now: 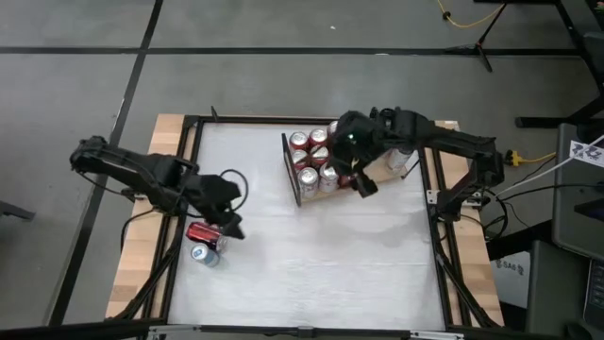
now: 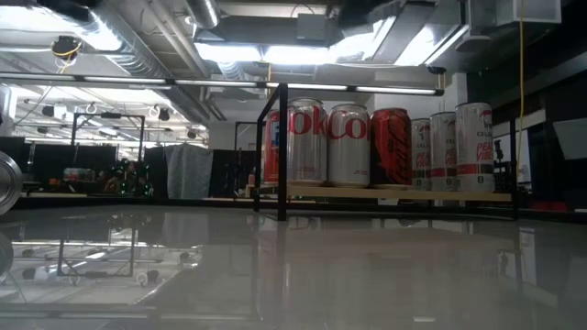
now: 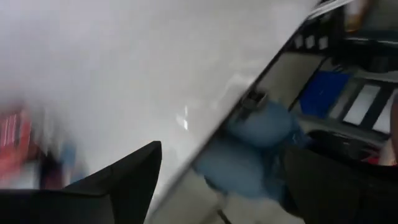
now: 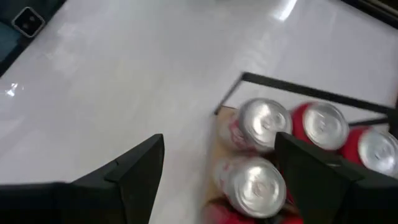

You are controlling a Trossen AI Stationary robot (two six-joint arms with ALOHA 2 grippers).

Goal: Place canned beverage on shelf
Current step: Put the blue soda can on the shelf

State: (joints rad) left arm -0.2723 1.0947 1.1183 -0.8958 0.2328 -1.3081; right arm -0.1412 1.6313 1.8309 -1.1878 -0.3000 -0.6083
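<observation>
The shelf (image 1: 382, 178) lies at the table's far right, its dark rail (image 1: 291, 170) on the left side. Several cans (image 1: 313, 156) stand upright on it, and they also show in the low view (image 2: 348, 145). My right gripper (image 1: 363, 184) hovers open over the shelf's near side; in its wrist view (image 4: 217, 143) the can tops (image 4: 264, 121) lie below its fingers. A red can (image 1: 203, 232) lies on its side at the table's left, with another can (image 1: 205, 253) just nearer. My left gripper (image 1: 229, 223) is open beside them, with nothing between its fingers (image 3: 221, 155).
Pale wooden strips (image 1: 142, 255) and a black frame (image 1: 439, 246) edge the white table. The middle and near part of the tabletop (image 1: 311, 264) are bare. Cables and stands lie on the floor beyond the far edge.
</observation>
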